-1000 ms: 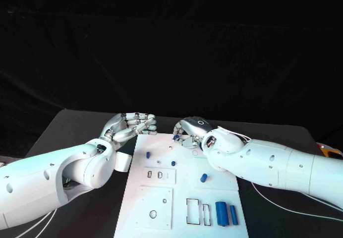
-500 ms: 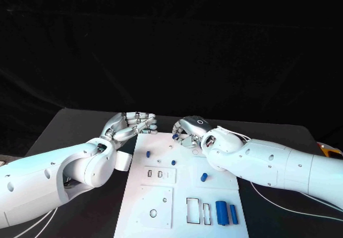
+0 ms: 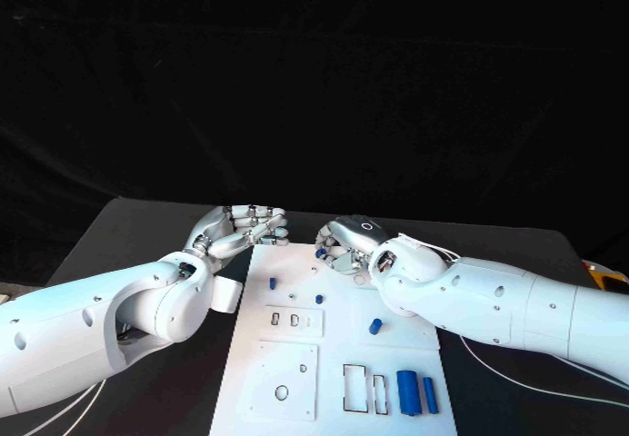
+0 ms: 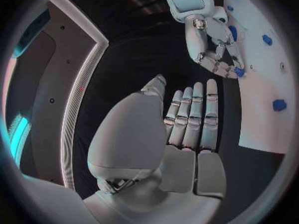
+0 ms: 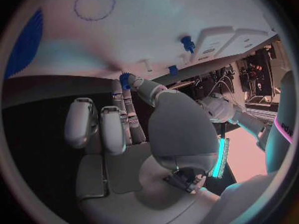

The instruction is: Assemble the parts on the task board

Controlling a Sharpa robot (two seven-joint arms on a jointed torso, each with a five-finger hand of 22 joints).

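Little has moved since a second ago: both arms hover at the board's [image 3: 394, 334] far end on the bench [image 3: 118, 236]. Our right robot hand [image 3: 338, 245] pinches what looks like a small blue part [image 5: 126, 79] at its fingertips, just above the far edge. Our left robot hand [image 3: 245, 229] holds nothing, fingers straight and close together. We should lower slowly, keep the part upright, and set it down on the board's far end before letting go.

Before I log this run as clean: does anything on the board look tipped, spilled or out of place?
Nothing stands out. The white board lies flat, the blue pieces rest on it, and the right hand pinches one small blue part at its far end.
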